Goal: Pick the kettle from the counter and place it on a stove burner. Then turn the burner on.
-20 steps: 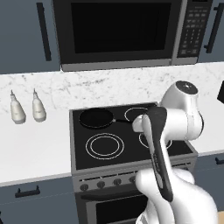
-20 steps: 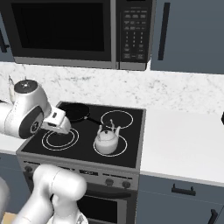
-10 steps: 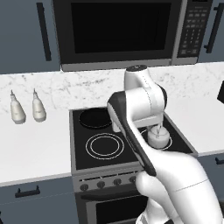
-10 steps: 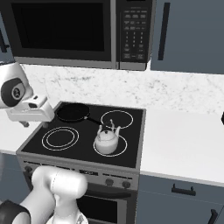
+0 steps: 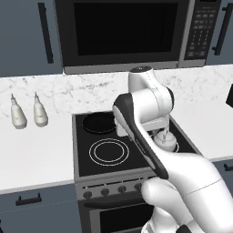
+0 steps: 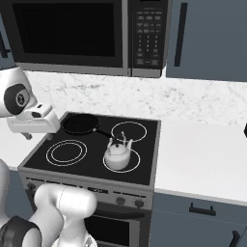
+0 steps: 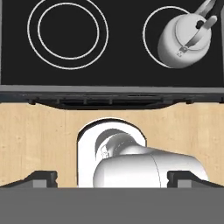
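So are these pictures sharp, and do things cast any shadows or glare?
Left base view: crisp and evenly lit, the two pale bottles on the white marble-look counter casting barely any shadow. Right base view: the small rounded white-silver kettle shows soft highlights, no harsh glare. Hand view: sharp throughout, with only a faint dark rim around the kettle on the black stovetop.

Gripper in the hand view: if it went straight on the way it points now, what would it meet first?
The gripper, fingers apart, points down past the stove's front edge, well clear of the kettle on its burner. Straight on, it would probably reach the robot's own white base or arm before the stove, though depth is unclear.
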